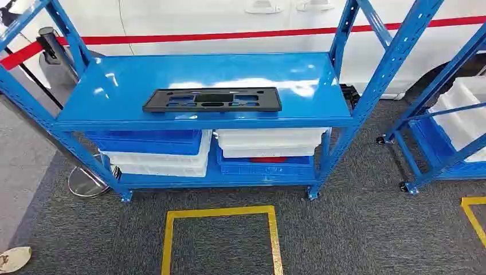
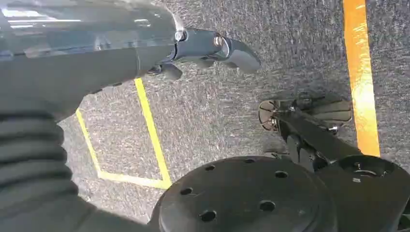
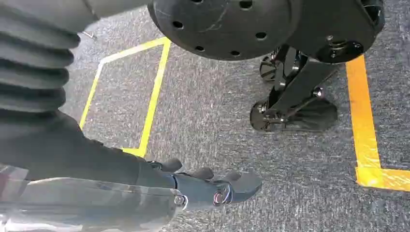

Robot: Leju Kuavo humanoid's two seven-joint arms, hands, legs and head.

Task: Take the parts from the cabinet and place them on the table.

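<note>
- A flat black part point(image 1: 212, 100) with cut-outs is seen lying on the top shelf of the blue rack point(image 1: 114, 80), near the shelf's front edge and about central along its length; nothing touches it.
- On the lower shelf, at 6 o'clock from the part, stacked bins are stored: at the left a blue bin point(image 1: 146, 141) sits in white bins point(image 1: 163, 160); at the right white bins point(image 1: 269, 140) are stacked on a blue bin point(image 1: 265, 166). Something red is glimpsed at the rim of that blue bin; what else the bins hold cannot be told.
- At 3 o'clock a second blue rack point(image 1: 435, 114) is seen with a white bin point(image 1: 467, 112) on it.
- At 6 o'clock from the rack a yellow taped square point(image 1: 220, 238) is marked on the grey carpet point(image 1: 355, 229).
- At 9 o'clock a post point(image 1: 86, 177) with a red belt point(image 1: 23, 54) stands beside the rack; behind, a white vehicle is seen.
- In the left wrist view the left hand point(image 2: 203, 50) is shown hanging over the carpet, released, fingers loosely extended, nothing held.
- In the right wrist view the right hand point(image 3: 212, 186) is likewise shown released over the carpet, holding nothing.
- Yellow tape is shown by both wrist views; the rack and part are shown by the head view.
</note>
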